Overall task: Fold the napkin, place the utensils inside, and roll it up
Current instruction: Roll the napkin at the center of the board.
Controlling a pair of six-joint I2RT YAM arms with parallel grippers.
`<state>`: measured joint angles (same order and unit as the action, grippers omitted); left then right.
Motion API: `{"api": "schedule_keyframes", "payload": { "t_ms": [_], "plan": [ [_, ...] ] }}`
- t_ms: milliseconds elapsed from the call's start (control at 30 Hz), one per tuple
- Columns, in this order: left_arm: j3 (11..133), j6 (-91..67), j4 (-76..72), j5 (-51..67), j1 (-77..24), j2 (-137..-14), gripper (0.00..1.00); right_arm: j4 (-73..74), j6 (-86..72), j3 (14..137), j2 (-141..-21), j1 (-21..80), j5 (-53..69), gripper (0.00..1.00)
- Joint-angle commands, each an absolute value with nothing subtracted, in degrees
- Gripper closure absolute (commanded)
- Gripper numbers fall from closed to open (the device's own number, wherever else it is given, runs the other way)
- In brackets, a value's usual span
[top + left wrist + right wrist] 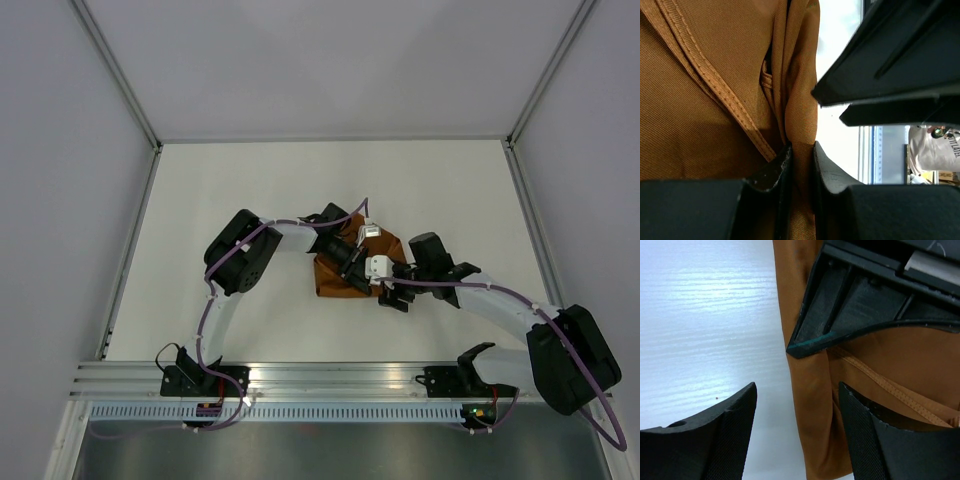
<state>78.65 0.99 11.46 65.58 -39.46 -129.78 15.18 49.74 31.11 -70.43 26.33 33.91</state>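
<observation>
The left jaws are pressed close together, pinching a standing fold of the napkin (pixel 700 110) between them. In the left wrist view the cloth runs straight down into the narrow slot between the two black pads. The right jaws stand spread and grip nothing. One finger (pixel 705 440) hangs over bare white tabletop (pixel 700 315) and the other (pixel 895 445) over the cloth, so the napkin's folded edge (pixel 810 390) lies in the gap between them. I cannot tell whether either finger touches it.

The napkin (pixel 330 275) itself is a rust-orange heap, bunched and creased rather than flat, sitting near the middle of the tabletop (pixel 250 190). A stitched hem (pixel 715 80) crosses it on a slant, and several layers crowd together at the pinch. From above, most of it is covered by the two wrists meeting over it — only its outer parts show.

The left arm (pixel 240 262) bends in from the left and the right arm (pixel 500 300) from the right, both trailing purple cable. Their bases sit on a ribbed metal rail (pixel 330 378) at the near edge, with pale grey walls (pixel 70 150) around the other sides.
</observation>
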Motion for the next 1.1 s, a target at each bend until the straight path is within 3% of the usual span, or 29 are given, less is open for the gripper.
{"api": "schedule_keyframes", "payload": {
  "t_ms": [0,467,1067],
  "plan": [
    [75.1,3.9,19.4,48.1,-39.3,-136.5,0.98,7.3,49.0,29.6,-70.7,28.9,30.7,0.28],
    [75.3,4.3,19.9,48.4,-39.3,-136.8,0.98,0.1,50.5,25.8,-74.2,34.8,22.9,0.32],
    [76.3,5.4,20.7,50.2,-39.3,-136.1,0.98,3.0,53.4,25.9,-75.1,35.2,23.6,0.49]
  ]
}}
